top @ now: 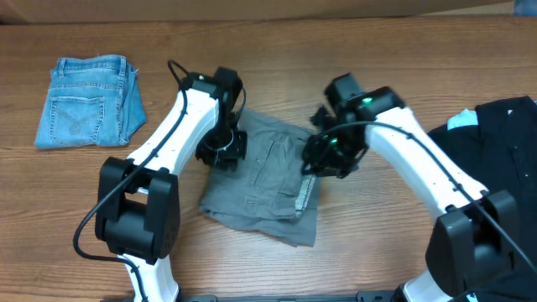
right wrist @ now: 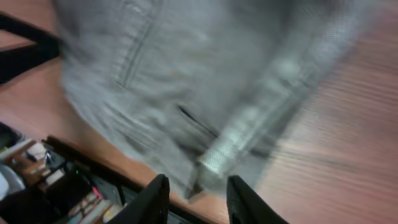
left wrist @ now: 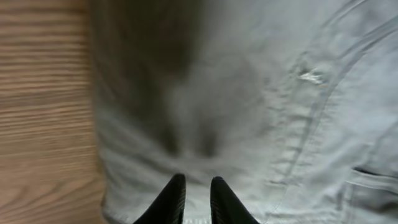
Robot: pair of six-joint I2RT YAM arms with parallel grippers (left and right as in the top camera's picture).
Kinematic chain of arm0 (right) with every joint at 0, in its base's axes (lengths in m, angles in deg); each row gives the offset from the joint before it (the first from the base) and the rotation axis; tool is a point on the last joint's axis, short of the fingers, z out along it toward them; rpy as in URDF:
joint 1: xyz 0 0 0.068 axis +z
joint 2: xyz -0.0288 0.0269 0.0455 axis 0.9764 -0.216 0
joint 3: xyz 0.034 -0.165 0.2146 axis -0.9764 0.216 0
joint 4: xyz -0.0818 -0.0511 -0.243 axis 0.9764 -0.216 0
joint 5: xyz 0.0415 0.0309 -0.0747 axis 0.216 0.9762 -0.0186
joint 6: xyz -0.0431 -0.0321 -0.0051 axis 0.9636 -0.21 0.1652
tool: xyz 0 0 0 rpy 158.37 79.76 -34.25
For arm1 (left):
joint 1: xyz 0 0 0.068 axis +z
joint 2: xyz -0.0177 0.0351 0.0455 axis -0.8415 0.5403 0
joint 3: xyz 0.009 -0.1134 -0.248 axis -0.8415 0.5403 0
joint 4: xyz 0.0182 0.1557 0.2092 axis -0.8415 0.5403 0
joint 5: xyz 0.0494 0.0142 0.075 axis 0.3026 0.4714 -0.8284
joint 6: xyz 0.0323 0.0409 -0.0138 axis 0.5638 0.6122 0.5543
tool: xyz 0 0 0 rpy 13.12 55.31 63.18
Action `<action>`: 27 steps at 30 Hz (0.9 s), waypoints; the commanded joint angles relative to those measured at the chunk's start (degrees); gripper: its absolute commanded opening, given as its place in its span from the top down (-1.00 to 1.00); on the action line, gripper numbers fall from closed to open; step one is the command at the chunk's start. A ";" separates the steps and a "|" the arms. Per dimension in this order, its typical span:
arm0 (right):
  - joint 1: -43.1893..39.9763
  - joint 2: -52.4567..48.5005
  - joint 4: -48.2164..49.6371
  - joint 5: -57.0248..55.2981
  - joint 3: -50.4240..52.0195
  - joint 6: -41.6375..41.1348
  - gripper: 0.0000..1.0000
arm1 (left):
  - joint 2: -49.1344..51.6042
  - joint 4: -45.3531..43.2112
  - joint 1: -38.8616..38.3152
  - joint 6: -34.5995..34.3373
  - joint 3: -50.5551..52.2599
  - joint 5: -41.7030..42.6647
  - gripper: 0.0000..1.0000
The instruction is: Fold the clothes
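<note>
Grey-khaki cotton shorts (top: pixel 260 180) lay rumpled at the middle of the wooden table (top: pixel 377 50), between the two arms. The left gripper (left wrist: pixel 198 191) hung over their edge with its fingers nearly together; whether it pinched cloth could not be told. The right gripper (right wrist: pixel 198 193) stood released, fingers apart above the waistband. Folded blue denim shorts (top: pixel 88 101) lay far left and a black garment (top: pixel 495 143) far right.

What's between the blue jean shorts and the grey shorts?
Mostly bare table, with the left arm reaching its white link across it, seen in the overhead view.
</note>
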 commanded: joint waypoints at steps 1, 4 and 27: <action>3.96 -1.03 4.72 1.44 4.04 -5.92 0.36 | -0.35 -1.75 -0.07 -0.37 3.54 3.21 0.65; 6.95 -2.73 10.38 2.47 9.53 -12.57 0.67 | -0.35 -3.50 -0.07 -0.37 5.95 4.46 0.66; 0.46 8.87 9.84 -3.72 10.54 -10.03 0.82 | -0.39 -3.10 0.02 0.96 3.89 6.95 0.92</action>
